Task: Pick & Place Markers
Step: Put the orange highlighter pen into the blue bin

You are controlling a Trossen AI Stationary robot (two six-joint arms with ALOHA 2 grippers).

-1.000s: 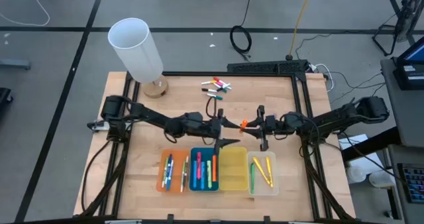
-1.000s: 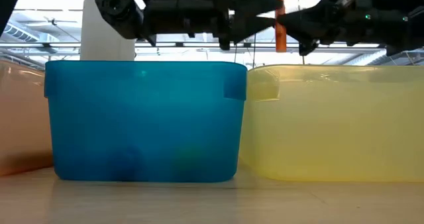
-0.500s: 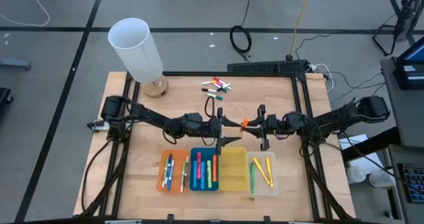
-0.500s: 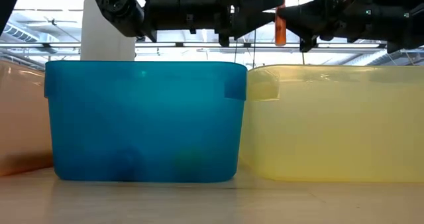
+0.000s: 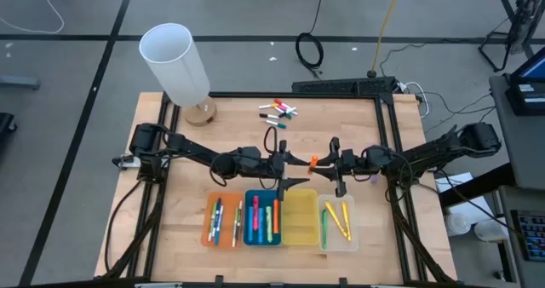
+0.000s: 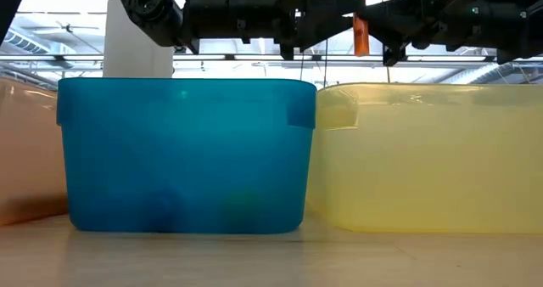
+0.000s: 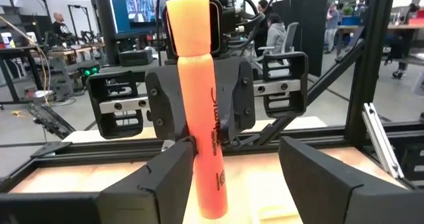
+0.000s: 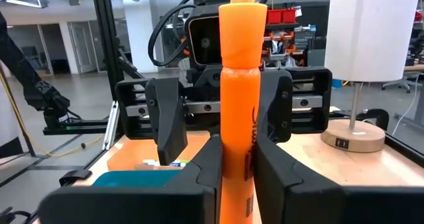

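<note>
An orange marker [image 5: 313,160] stands upright in the air above the table's middle, just beyond the yellow tray [image 5: 300,221]. My right gripper [image 5: 318,161], reaching in level from the right, is shut on it. My left gripper [image 7: 238,152] faces it level from the left and is open. Its two fingers stand on either side of the marker, and one finger [image 7: 173,174] is close beside the barrel. Several more markers [image 5: 278,111] lie loose on the wood near the far edge. Others lie in the orange tray [image 5: 207,228], blue tray [image 5: 248,229] and clear tray [image 5: 351,233]. My right gripper pinches the marker's barrel [image 8: 238,154] between its two fingers [image 8: 207,174], coming level from the table's right and lying across it. The marker stands upright and clear of everything, its lower end [image 6: 361,45] hanging below the fingers. My left gripper: I cannot tell whether its near finger touches the barrel [image 7: 207,164].
The four trays stand side by side along the near edge. A tall white cylinder [image 5: 174,60] on a round wooden foot stands at the far left corner. A black cable loop [image 5: 274,138] hangs near the left gripper. A black frame borders the table.
</note>
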